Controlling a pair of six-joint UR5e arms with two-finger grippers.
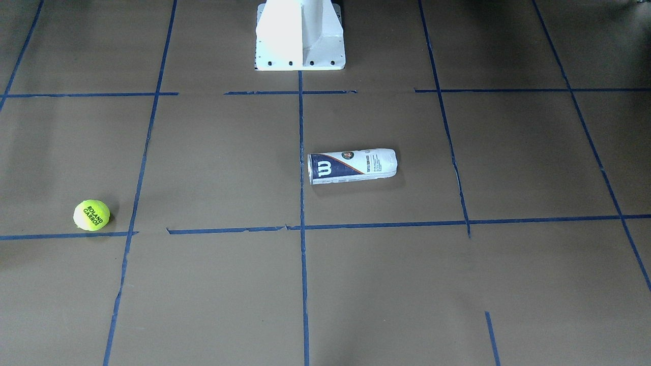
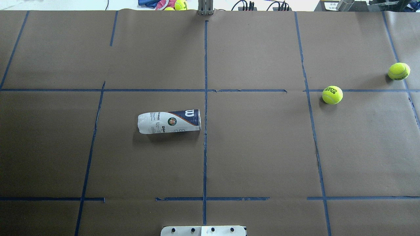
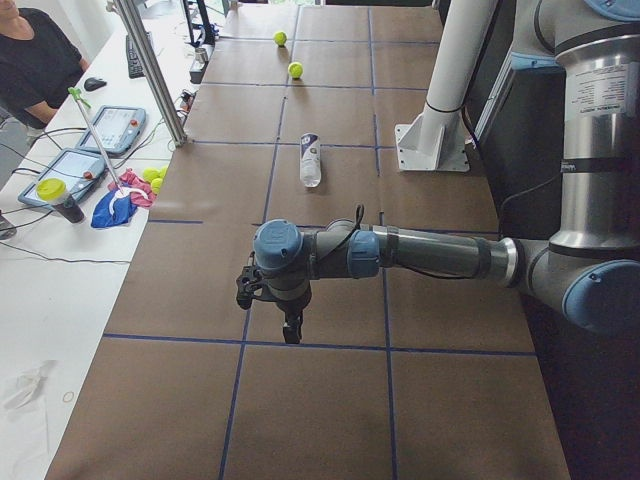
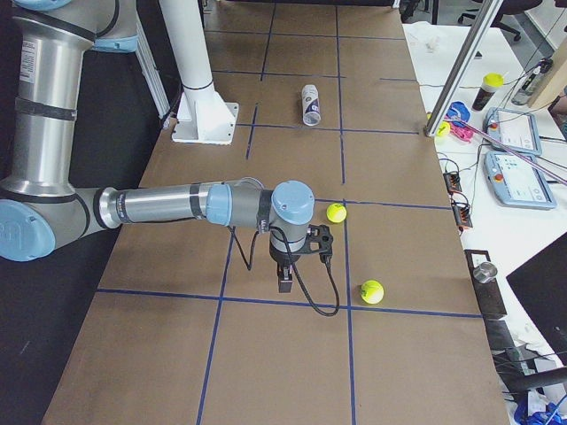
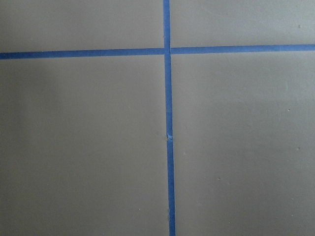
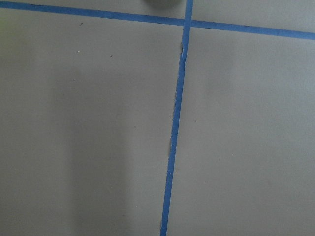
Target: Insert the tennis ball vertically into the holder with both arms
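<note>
The holder (image 2: 169, 122) lies on its side left of the table's centre line, its navy "W" end toward that line; it also shows in the front view (image 1: 352, 165). A tennis ball (image 2: 332, 95) with black lettering rests on the right half, also seen in the front view (image 1: 91, 215). A second ball (image 2: 398, 71) lies farther right. My left gripper (image 3: 290, 330) hangs over bare paper at the table's left end. My right gripper (image 4: 285, 282) hangs near the two balls (image 4: 336, 212). Both show only in side views, so I cannot tell whether they are open or shut. The wrist views show only paper and tape.
The white pedestal base (image 1: 300, 35) stands at the robot's edge. Blue tape lines grid the brown paper. Beyond the far edge are a metal post (image 3: 150, 70), tablets (image 3: 124, 128), more balls (image 2: 180, 4) and a seated person (image 3: 35, 55).
</note>
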